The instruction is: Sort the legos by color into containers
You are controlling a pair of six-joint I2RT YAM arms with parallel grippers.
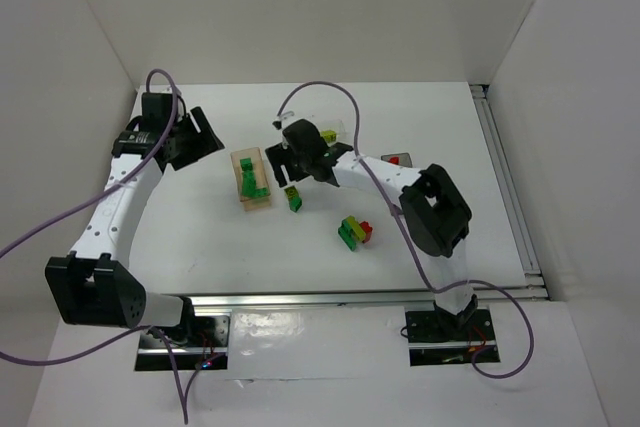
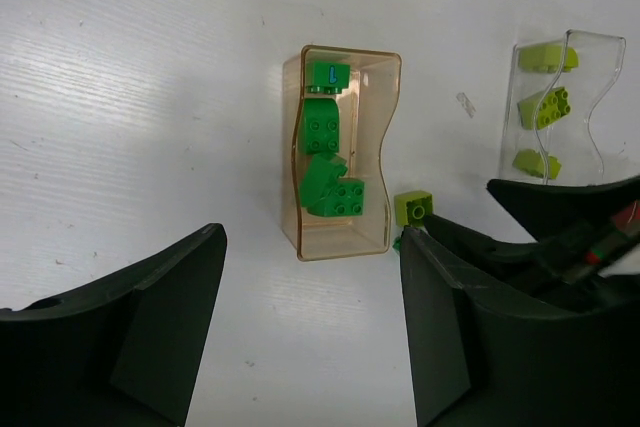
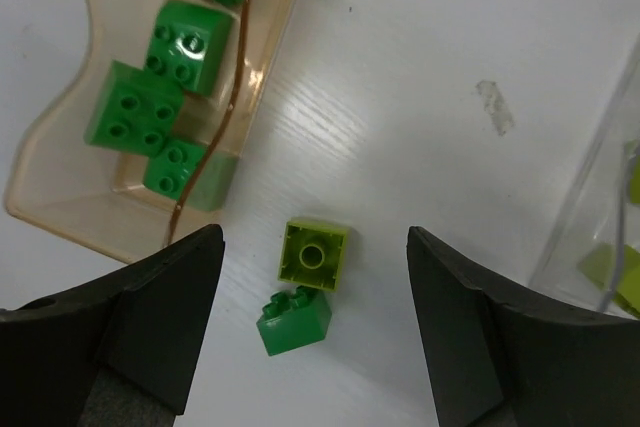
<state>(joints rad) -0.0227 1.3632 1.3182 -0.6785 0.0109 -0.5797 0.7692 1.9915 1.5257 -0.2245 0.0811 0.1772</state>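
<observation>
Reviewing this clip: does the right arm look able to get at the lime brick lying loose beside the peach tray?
Probably yes. The right arm has its jaws open on either side of the lime brick, with nothing over it. A dark green brick touches it and may get nudged.
</observation>
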